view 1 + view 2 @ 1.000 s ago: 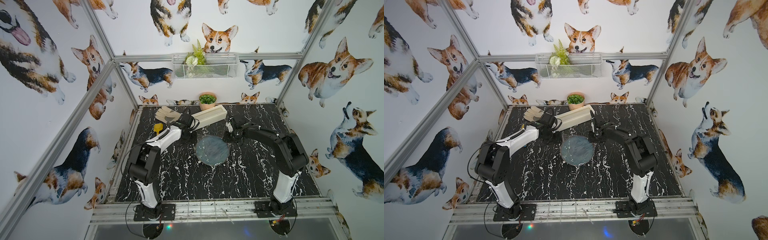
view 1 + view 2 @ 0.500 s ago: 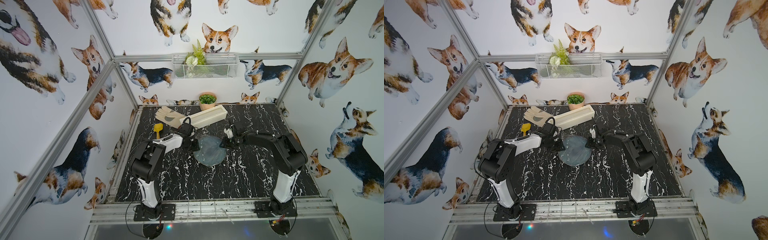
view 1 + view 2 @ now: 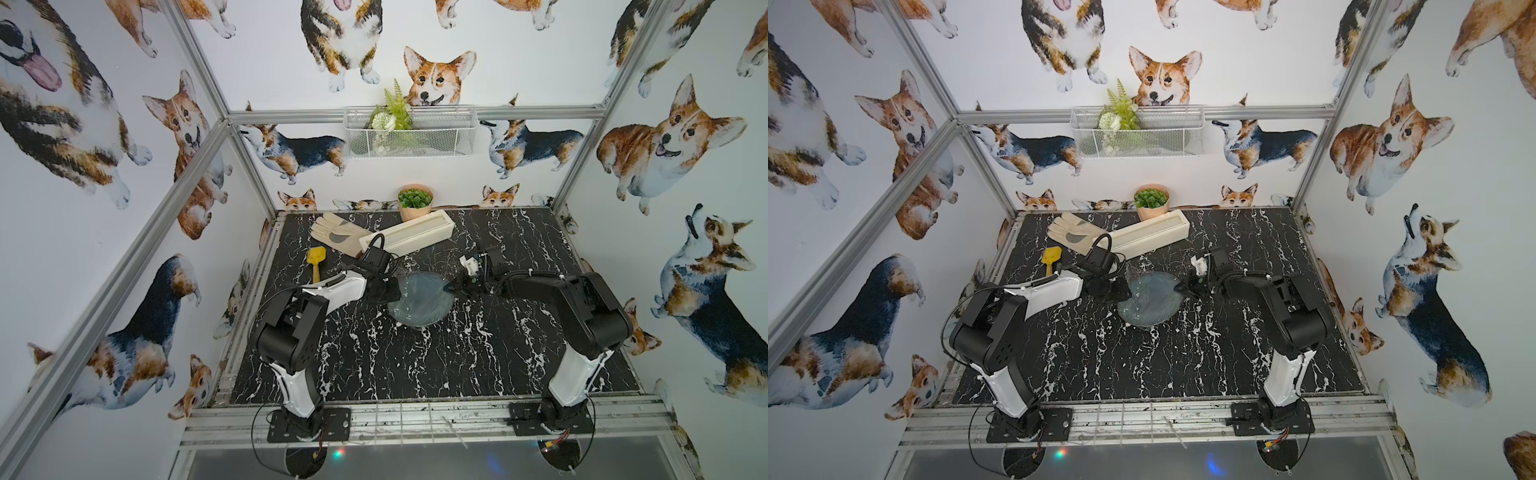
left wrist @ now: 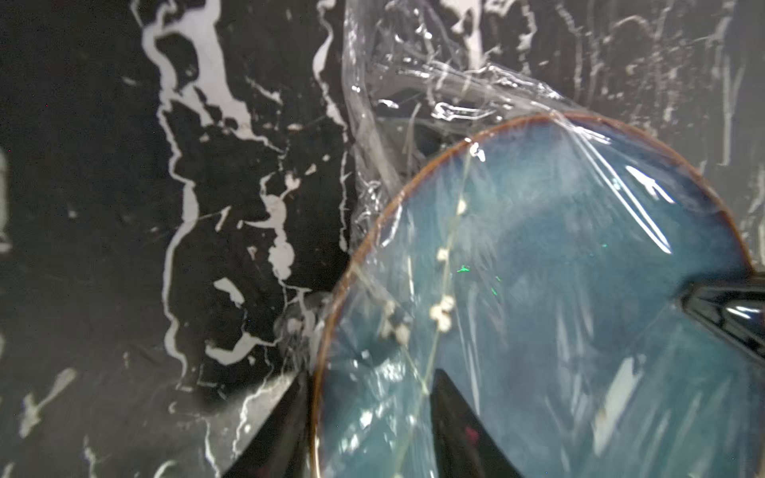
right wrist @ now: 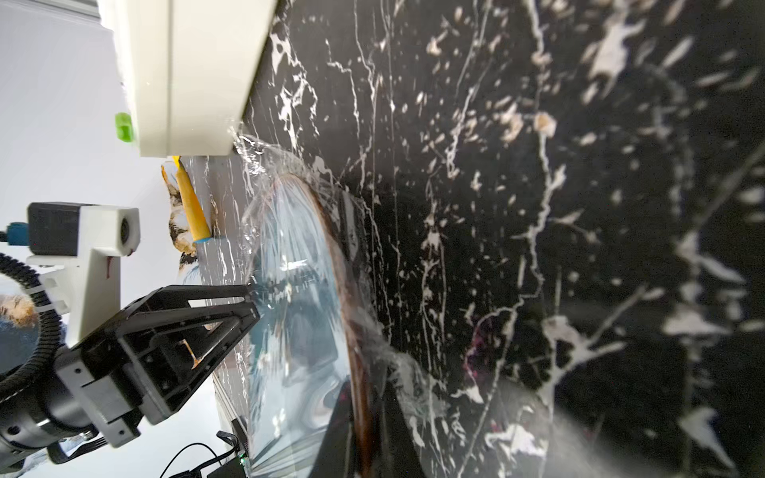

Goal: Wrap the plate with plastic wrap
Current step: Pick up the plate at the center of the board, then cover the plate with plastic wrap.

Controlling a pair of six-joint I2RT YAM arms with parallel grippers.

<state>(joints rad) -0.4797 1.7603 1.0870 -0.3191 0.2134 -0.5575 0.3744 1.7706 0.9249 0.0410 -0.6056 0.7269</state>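
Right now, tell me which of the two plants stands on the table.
The small leafy plant in the peach pot, at the table's back edge; the fern sits up in the wire basket on the back wall.

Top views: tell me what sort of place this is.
Probably a staged robot test booth, not a home kitchen: an aluminium frame holds corgi-print walls around a black marble-look table, and the left arm and right arm are bolted to the front rail.

Far left on the black marble table (image 3: pixel 415 365) a beige work glove (image 3: pixel 336 235) lies flat, with a yellow toy shovel (image 3: pixel 316 259) nearby. A peach plant pot (image 3: pixel 414 203) stands against the back wall. A white wire basket (image 3: pixel 409 139) holding fern sprigs hangs above it.
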